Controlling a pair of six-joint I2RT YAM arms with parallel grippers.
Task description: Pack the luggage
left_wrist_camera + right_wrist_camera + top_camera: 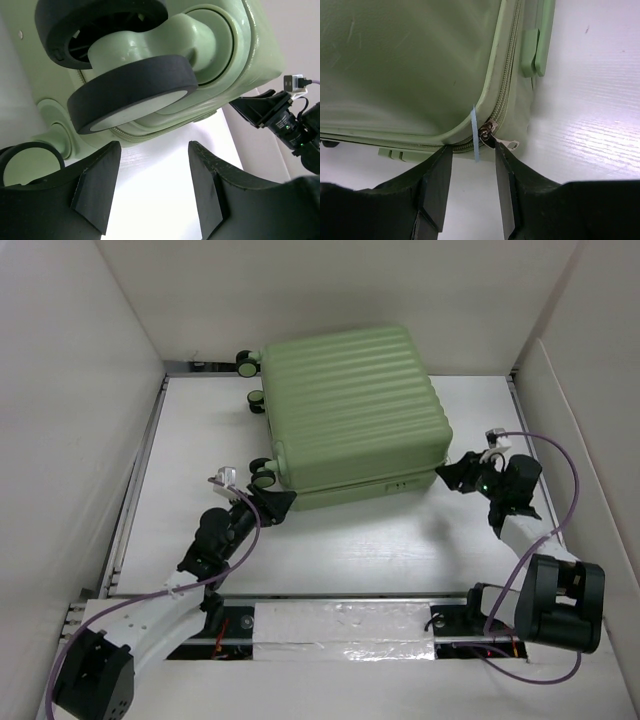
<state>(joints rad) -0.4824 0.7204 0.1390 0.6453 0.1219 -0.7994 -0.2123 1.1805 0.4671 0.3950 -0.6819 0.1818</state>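
Observation:
The luggage (350, 405) is a pale green ribbed suitcase lying flat and closed at the back middle of the table. My left gripper (281, 502) sits at its near-left corner, beside a black caster wheel (264, 478). In the left wrist view its jaws (154, 147) stand open with nothing between them, just below that wheel (132, 92). My right gripper (452, 474) is at the near-right corner. There its jaws (472, 149) are open, with the zipper slider (489, 131), its metal pull tab (511, 145) and a light blue strip (476, 135) just ahead of the fingertips.
White walls close in the table (350, 540) on the left, right and back. A taped rail (340, 625) runs along the near edge between the arm bases. Purple cables (560, 455) loop off both wrists. Two more casters (247, 362) stick out at the suitcase's far left.

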